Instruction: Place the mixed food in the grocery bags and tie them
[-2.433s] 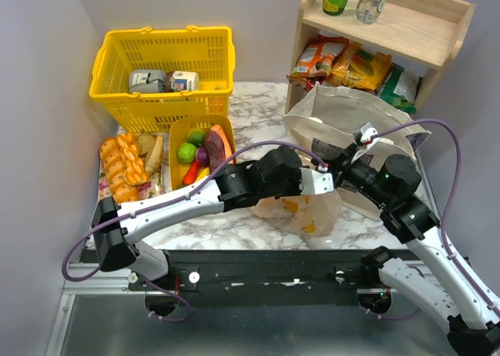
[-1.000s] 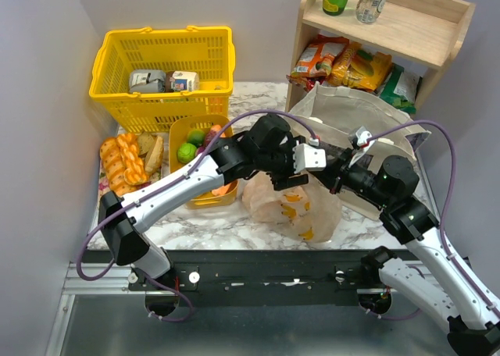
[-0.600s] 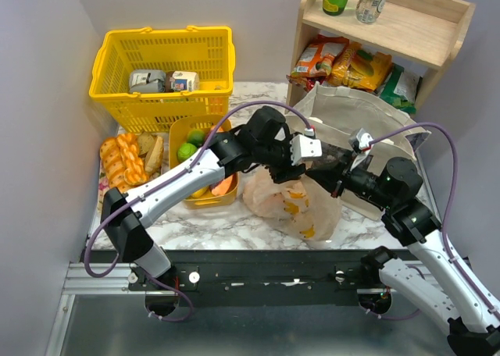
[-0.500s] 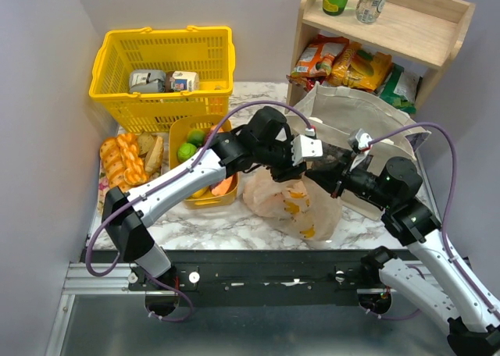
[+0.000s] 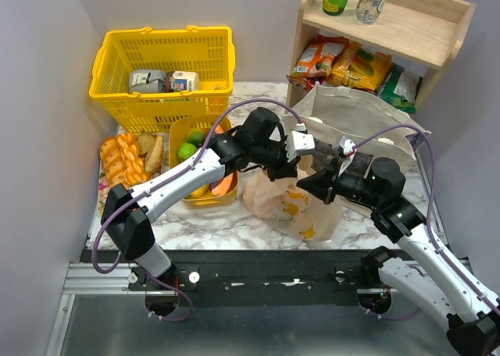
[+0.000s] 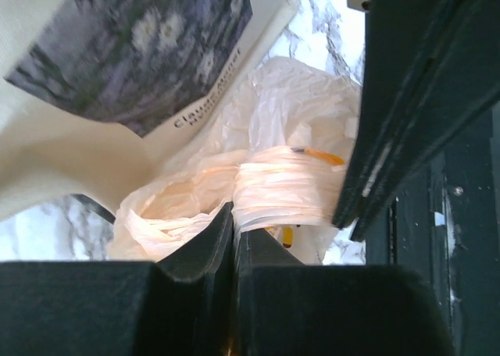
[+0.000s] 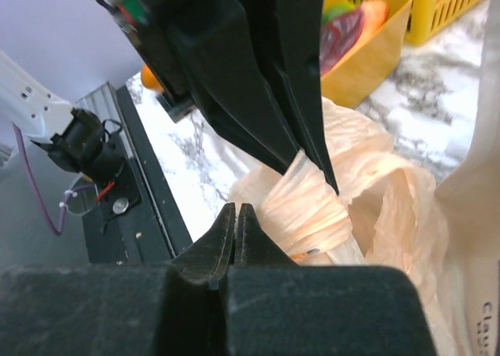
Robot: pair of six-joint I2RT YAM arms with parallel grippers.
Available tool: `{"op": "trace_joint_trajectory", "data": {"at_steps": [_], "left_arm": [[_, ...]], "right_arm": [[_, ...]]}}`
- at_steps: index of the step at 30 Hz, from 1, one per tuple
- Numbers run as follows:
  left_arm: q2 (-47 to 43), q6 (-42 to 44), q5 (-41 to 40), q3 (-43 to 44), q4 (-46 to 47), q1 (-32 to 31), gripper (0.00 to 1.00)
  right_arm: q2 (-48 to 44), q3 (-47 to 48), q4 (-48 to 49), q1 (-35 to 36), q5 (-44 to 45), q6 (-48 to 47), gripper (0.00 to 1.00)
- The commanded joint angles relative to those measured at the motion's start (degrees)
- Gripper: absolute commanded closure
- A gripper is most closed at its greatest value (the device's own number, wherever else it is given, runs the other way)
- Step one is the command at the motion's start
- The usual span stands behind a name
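The peach plastic bag [image 5: 293,206] lies on the marble in front of the beige canvas tote [image 5: 355,126]. A twisted strip of the peach bag [image 6: 283,194] stretches between both grippers above the bag. My left gripper [image 5: 291,171] [image 6: 233,214] is shut on one end of the strip. My right gripper [image 5: 305,186] [image 7: 236,210] is shut at the other end, with the strip [image 7: 306,208] against its right finger. The left fingers [image 7: 266,98] pinch the strip's narrow end. Mixed food [image 5: 187,151] lies in a yellow tray [image 5: 205,202] to the left.
A yellow basket [image 5: 164,83] with cartons stands at the back left. Bread loaves [image 5: 121,167] lie left of the tray. A wooden shelf [image 5: 383,28] with snack packets and bottles rises behind the tote. The left arm crosses over the tray.
My left gripper has turned at the bag's top and closed on the plastic strip. My right gripper has shifted left and down toward it, staying shut.
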Motion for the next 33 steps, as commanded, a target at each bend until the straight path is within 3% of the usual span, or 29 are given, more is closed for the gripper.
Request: {"op": "trace_joint_trajectory", "data": {"at_steps": [1, 8, 15, 19, 23, 33], "left_arm": [[-1.1, -4.5, 4.6, -2.5, 5.5, 2.5, 0.89], [-1.1, -8.0, 7.2, -4.9, 7.7, 3.6, 0.97], [-2.3, -10.6, 9.4, -7.9, 9.0, 4.5, 0.97], [-2.4, -10.9, 10.5, -8.9, 7.3, 4.9, 0.85], [-2.9, -11.4, 12.2, -10.4, 7.1, 5.2, 0.67], [-2.2, -16.4, 15.5, -12.4, 12.1, 5.4, 0.52]], "right_arm": [[1.8, -4.1, 0.7, 0.9, -1.9, 1.6, 0.99], [8.1, -6.3, 1.1, 2.5, 3.2, 0.7, 0.99], [11.8, -7.5, 2.4, 3.4, 5.7, 0.0, 0.99], [10.7, -7.7, 2.4, 3.3, 6.2, -0.3, 0.99], [9.9, -7.9, 2.3, 3.4, 5.5, -0.4, 0.99], [9.1, -7.7, 2.4, 3.4, 4.4, -1.1, 0.99]]}}
